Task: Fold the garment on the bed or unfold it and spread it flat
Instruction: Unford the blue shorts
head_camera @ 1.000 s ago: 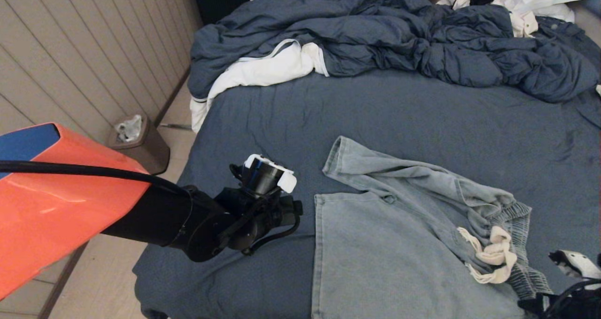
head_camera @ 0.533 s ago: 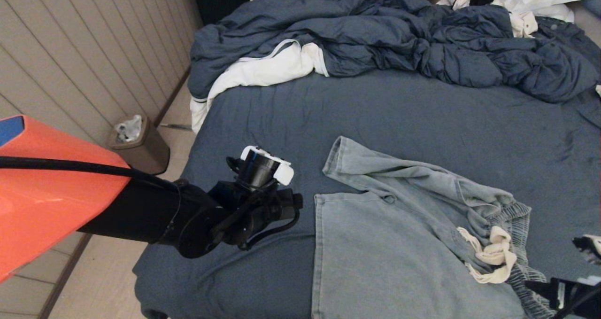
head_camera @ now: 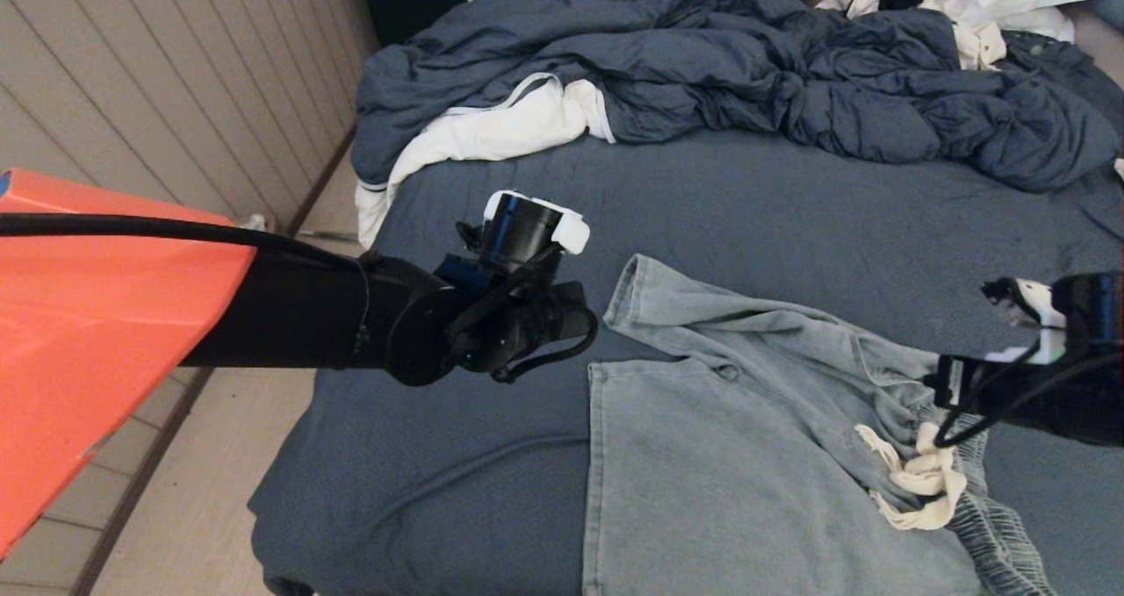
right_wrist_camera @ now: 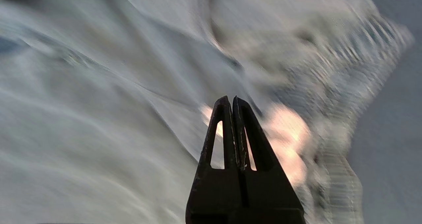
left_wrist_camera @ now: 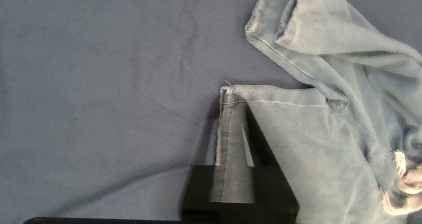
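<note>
Head view shows my left gripper (head_camera: pixel 575 337) has risen and moved forward since a second ago, from low beside the near leg's hem to a spot just beside the shorts (head_camera: pixel 755 455), between the two leg openings. My right gripper (head_camera: pixel 944 385), which a second ago only peeked in at the bottom corner, has come up over the bunched waistband and the cream drawstring (head_camera: pixel 918 477). The shorts themselves lie much as they did, on the near right part of the bed (head_camera: pixel 492 455), one leg spread flat toward me and the other crumpled and twisted away. In my left wrist picture the left gripper (left_wrist_camera: pixel 232 118) pinches the hem corner of the flat leg, a strip of the shorts (left_wrist_camera: pixel 316 144) running back between the fingers. In my right wrist picture the right gripper (right_wrist_camera: pixel 233 102) is pressed together on nothing, its tips above the shorts (right_wrist_camera: pixel 99 118). Counting: one pair of shorts, one drawstring, two leg openings, one dark blue duvet (head_camera: pixel 702 61) heaped at the far end, one white cloth (head_camera: pixel 492 135) under its edge.
</note>
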{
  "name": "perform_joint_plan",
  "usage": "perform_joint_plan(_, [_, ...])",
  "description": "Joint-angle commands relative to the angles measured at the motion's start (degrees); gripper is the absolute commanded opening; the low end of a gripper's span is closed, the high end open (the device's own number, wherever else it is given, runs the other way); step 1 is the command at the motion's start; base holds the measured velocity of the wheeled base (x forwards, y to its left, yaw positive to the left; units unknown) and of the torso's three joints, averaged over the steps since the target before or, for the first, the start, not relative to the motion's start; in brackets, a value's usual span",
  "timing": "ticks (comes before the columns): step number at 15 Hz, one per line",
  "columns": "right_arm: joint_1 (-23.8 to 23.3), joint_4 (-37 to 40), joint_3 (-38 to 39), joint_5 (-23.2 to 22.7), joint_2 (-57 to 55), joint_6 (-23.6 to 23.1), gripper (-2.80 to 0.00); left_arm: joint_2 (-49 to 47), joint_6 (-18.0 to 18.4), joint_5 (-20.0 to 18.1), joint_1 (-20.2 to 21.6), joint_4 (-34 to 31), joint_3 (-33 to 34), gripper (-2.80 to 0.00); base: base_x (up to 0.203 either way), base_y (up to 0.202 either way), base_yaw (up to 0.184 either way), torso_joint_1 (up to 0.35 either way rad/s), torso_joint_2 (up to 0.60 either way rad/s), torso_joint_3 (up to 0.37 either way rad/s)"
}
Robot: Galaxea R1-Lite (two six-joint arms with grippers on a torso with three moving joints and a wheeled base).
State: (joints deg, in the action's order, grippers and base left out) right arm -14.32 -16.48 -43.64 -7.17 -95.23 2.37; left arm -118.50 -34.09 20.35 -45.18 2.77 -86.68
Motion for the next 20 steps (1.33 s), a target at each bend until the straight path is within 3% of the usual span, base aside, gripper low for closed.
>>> perform_joint_plan(1, [6.3, 8.9, -12.2, 3.6, -7.8, 1.6, -2.8, 2.1, -2.5, 0.5, 0.6, 0.0, 3.1, -2.8, 0.0, 0.0, 0.0, 0.0, 0.0, 0.0])
perform_joint_plan(5, [17.8, 13.1, -21.9, 9.7, -17.1, 2.8, -2.8, 8.7, -4.0, 0.4, 3.1, 4.4, 18.3, -2.8, 0.0, 0.0, 0.0, 0.0, 0.0, 0.0])
perform_joint_plan(9, [22.7, 13.4, -28.8, 10.9, -24.2, 3.4, -2.8, 12.8, -4.2, 0.5, 5.6, 17.2, 30.1, -2.8, 0.0, 0.0, 0.0, 0.0, 0.0, 0.0])
perform_joint_plan(15, [26.4, 13.7, -46.0, 19.8, -34.2, 5.0, -2.8, 20.0, -4.3, -0.3, 7.6, 21.9, 37.5, -2.8, 0.0, 0.0, 0.0, 0.0, 0.0, 0.0])
perform_joint_plan(20, [28.5, 13.8, -61.9, 28.4, -41.1, 8.4, -2.8, 20.2, -4.5, -0.4, 7.5, 25.0, 39.5, -2.8, 0.0, 0.0, 0.0, 0.0, 0.0, 0.0])
